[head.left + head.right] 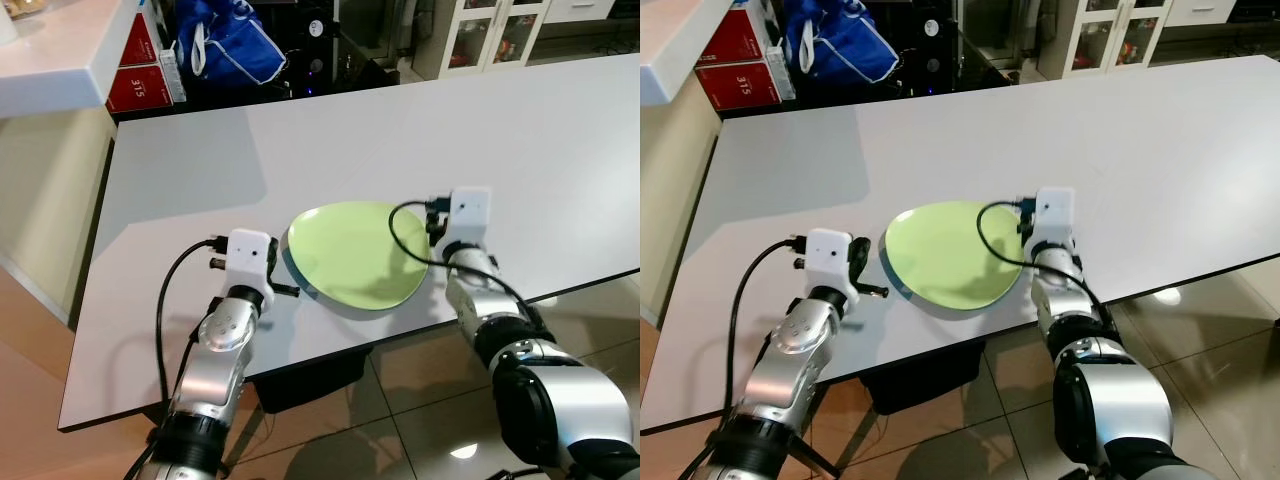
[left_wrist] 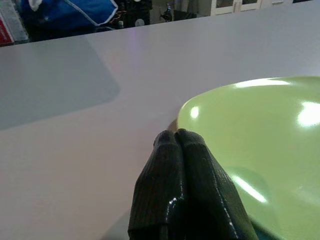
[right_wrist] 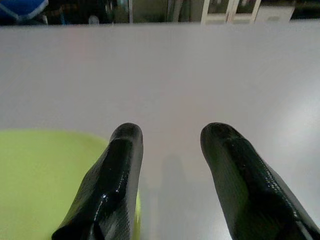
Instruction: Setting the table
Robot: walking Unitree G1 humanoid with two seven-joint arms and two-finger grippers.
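We see a pale grey table (image 1: 250, 160) carrying one lime-green plate (image 1: 355, 255), which lies flat on its top near the front edge, well apart from the far edge.

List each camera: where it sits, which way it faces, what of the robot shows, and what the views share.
Left eye view: on the head, looking down at the white table; both silver arms flank the green plate.
Right eye view: same head, same scene, slightly offset.
Left wrist view: along the left gripper, fingers together beside the plate's rim.
Right wrist view: along the right gripper, fingers apart at the plate's other edge.
Shared: plate and table.
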